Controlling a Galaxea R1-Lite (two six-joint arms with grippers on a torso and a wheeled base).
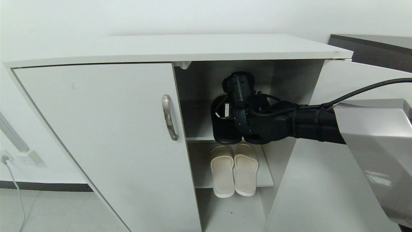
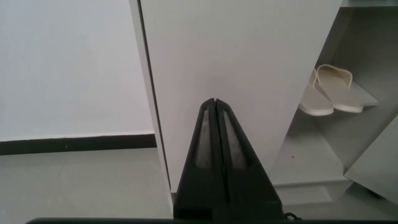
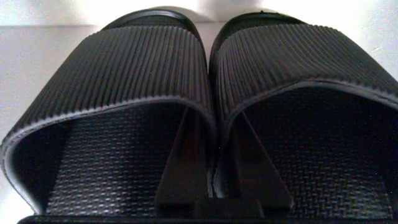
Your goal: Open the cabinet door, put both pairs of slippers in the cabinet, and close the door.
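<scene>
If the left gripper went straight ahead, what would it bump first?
The left gripper would probably hit the closed cabinet door; depth is unclear.

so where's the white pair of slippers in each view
head view: white slippers on the lower shelf, under the black slippers.
left wrist view: white slippers beyond the edge of the closed door, on that shelf.
right wrist view: the black slippers instead.
shared landmark: the closed door.

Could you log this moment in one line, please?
right gripper: black slippers, upper shelf | white slippers: lower shelf | left gripper: shut | door: open
</scene>
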